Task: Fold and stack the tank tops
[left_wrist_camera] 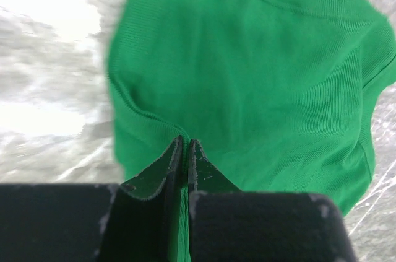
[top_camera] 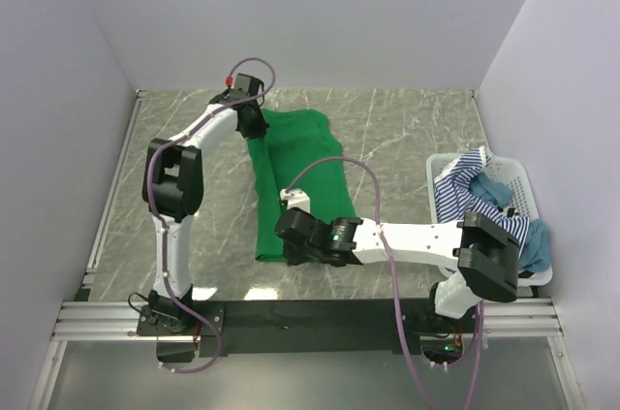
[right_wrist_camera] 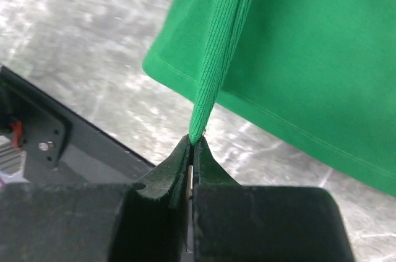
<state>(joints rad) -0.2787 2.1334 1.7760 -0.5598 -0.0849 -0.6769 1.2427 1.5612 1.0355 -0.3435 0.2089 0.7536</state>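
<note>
The bright green tank top (top_camera: 295, 177) lies stretched lengthwise on the marble table, from far centre toward the near edge. My left gripper (top_camera: 254, 121) is shut on its far edge; the left wrist view shows the jaws (left_wrist_camera: 185, 144) pinching a fold of green cloth (left_wrist_camera: 260, 70). My right gripper (top_camera: 289, 247) is shut on its near corner; the right wrist view shows the jaws (right_wrist_camera: 195, 143) holding a taut strip of the cloth (right_wrist_camera: 297, 45) lifted off the table. The striped tank top (top_camera: 463, 185) and the teal tank top (top_camera: 535, 245) hang in the basket at right.
A white slatted basket (top_camera: 511, 177) stands at the table's right edge. The marble table (top_camera: 407, 139) is walled on three sides. A black rail (top_camera: 320, 313) runs along the near edge, close under my right gripper.
</note>
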